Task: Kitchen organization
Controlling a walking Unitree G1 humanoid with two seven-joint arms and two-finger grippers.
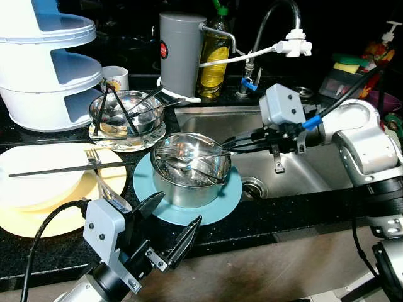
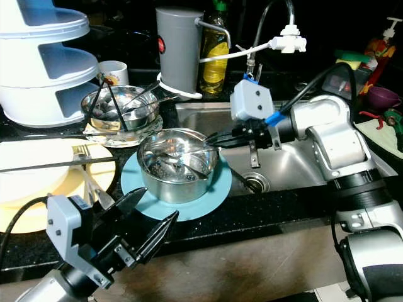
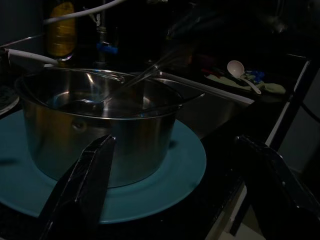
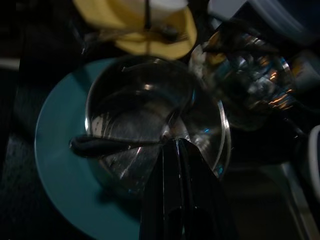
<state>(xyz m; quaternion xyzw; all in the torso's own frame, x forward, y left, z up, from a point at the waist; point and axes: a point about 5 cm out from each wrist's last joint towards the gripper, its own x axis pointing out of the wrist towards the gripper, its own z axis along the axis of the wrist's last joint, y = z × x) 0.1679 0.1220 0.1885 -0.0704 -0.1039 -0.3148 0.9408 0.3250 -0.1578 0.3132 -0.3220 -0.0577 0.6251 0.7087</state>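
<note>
A black speckled countertop (image 1: pixel 283 217) runs along the front of a stainless sink (image 1: pixel 296 170) in a dark kitchen. A steel pot (image 1: pixel 191 168) stands on a teal plate (image 1: pixel 217 204) at the left edge of the sink, holding cutlery. The right gripper (image 1: pixel 228 146) reaches in from over the sink; its fingers are pressed together at the pot rim, and the right wrist view shows a thin metal utensil handle (image 4: pixel 170 122) running from the fingertips into the pot, apparently pinched between them. The left gripper (image 1: pixel 170 226) hovers in front of the counter edge, just before the teal plate, with its two fingers spread wide and nothing between them. Behind the pot, a steel bowl (image 1: pixel 126 112) rests on a white patterned plate and holds dark chopsticks and other utensils. To the left, a fork (image 1: pixel 94 157) and a long dark stick lie across a white plate (image 1: pixel 38 179) stacked on a yellow plate (image 1: pixel 38 220). A white tiered rack (image 1: pixel 47 63) stands at the far left, with a printed mug (image 1: pixel 115 78) beside it; the print is unreadable. A grey canister (image 1: pixel 180 51) carries a small red round label, text illegible. A bottle of yellow liquid (image 1: pixel 214 60) stands next to it, near the faucet (image 1: pixel 277 25).
</note>
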